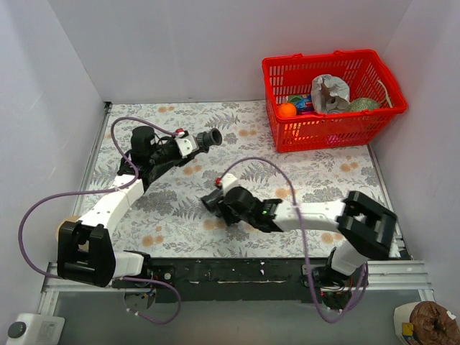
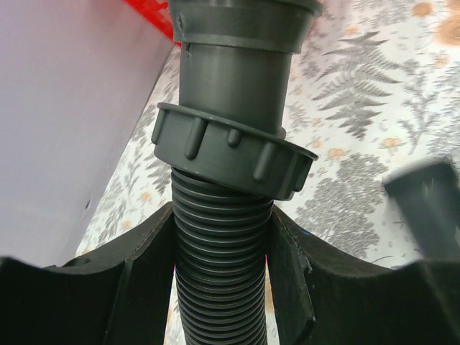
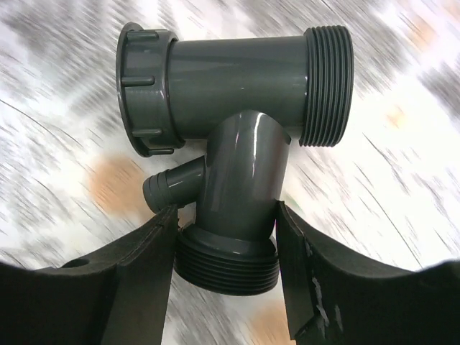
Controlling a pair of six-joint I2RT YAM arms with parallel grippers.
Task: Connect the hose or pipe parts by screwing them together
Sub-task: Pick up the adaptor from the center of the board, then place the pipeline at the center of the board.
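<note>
My left gripper is shut on the black ribbed hose just below its grey ribbed collar nut. The hose's smooth collar end is raised off the table and points right. In the left wrist view both fingers press the ribs from either side. My right gripper is shut on the dark grey T-shaped fitting, gripping its branch stem above a threaded end. The fitting's crossbar has a nut on the left and a thread on the right. The fitting is at table centre, apart from the hose end.
A red basket holding several items stands at the back right. White walls enclose the floral table on the left, back and right. Purple cables loop over both arms. A blurred dark object lies to the right in the left wrist view.
</note>
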